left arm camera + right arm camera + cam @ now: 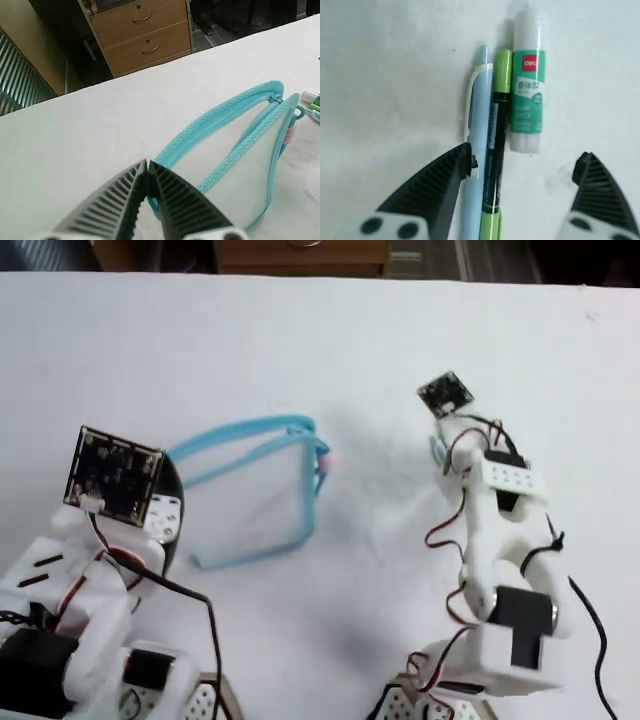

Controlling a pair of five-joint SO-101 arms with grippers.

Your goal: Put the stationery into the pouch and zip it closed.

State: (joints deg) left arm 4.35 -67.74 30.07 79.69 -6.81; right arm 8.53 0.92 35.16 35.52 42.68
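Gripper at right (525, 155) spread wide over pens (492, 150); left gripper (148, 167) clamped on pouch (245, 165)

High camera looks down over the table (300, 330); left wrist camera shares the pouch (255, 495) close-up.

White table (300, 330). Past its far edge stands a wooden drawer cabinet (125, 40) with two metal handles (142, 19), and a ribbed panel (20, 80) beside it.
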